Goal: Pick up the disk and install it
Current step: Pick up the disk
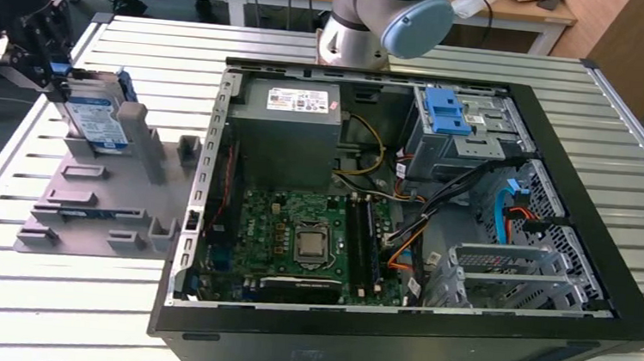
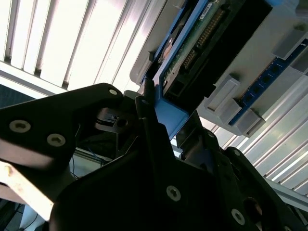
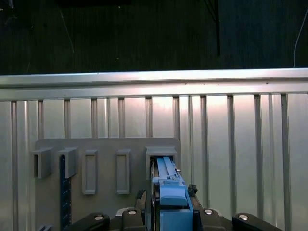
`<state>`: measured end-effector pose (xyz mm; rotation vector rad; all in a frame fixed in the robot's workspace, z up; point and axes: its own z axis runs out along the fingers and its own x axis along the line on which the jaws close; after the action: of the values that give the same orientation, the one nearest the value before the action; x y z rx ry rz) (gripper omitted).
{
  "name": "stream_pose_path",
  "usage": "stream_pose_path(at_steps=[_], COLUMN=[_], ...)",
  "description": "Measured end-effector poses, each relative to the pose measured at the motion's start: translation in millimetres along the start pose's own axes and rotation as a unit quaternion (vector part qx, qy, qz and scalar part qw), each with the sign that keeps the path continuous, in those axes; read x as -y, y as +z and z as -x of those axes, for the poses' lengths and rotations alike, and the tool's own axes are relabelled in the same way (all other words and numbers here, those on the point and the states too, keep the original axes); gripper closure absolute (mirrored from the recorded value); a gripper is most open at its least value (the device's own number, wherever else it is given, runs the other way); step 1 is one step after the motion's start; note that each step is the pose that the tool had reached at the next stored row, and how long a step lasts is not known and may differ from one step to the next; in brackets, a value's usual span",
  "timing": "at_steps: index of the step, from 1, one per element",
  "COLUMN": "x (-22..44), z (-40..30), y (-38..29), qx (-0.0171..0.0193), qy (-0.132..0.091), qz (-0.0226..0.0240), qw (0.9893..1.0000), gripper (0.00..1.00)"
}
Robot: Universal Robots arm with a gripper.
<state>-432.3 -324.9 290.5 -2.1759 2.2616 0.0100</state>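
Note:
The disk (image 1: 99,120) stands on edge in a slot of the grey holder plate (image 1: 102,206) at the exterior view's left, its blue-and-white label facing out and blue carrier frame along its edges. My gripper (image 1: 63,83) reaches it from the exterior view's left and is shut on the disk's upper end. In the first wrist view the blue frame edge of the disk (image 3: 168,185) sits between the black fingers of the gripper (image 3: 171,211). In the second wrist view the gripper (image 2: 166,125) clamps the blue frame, with the disk's circuit-board side (image 2: 197,43) beyond.
An open computer case (image 1: 596,211) lies flat on the slatted metal table (image 1: 81,317). Inside are a grey power-supply box (image 1: 291,135), a motherboard (image 1: 306,240) and a silver drive cage (image 1: 480,141) with a blue latch (image 1: 445,111). The arm's base (image 1: 364,20) stands behind the case.

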Motion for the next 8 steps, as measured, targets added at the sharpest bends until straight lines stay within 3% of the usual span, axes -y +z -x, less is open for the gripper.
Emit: stream_pose_path(at_steps=[8], x=[0.8], z=[-0.1], y=[0.0], qx=[0.0000], qy=[0.000], qz=[0.0001], qw=[1.0000], gripper=[0.56])
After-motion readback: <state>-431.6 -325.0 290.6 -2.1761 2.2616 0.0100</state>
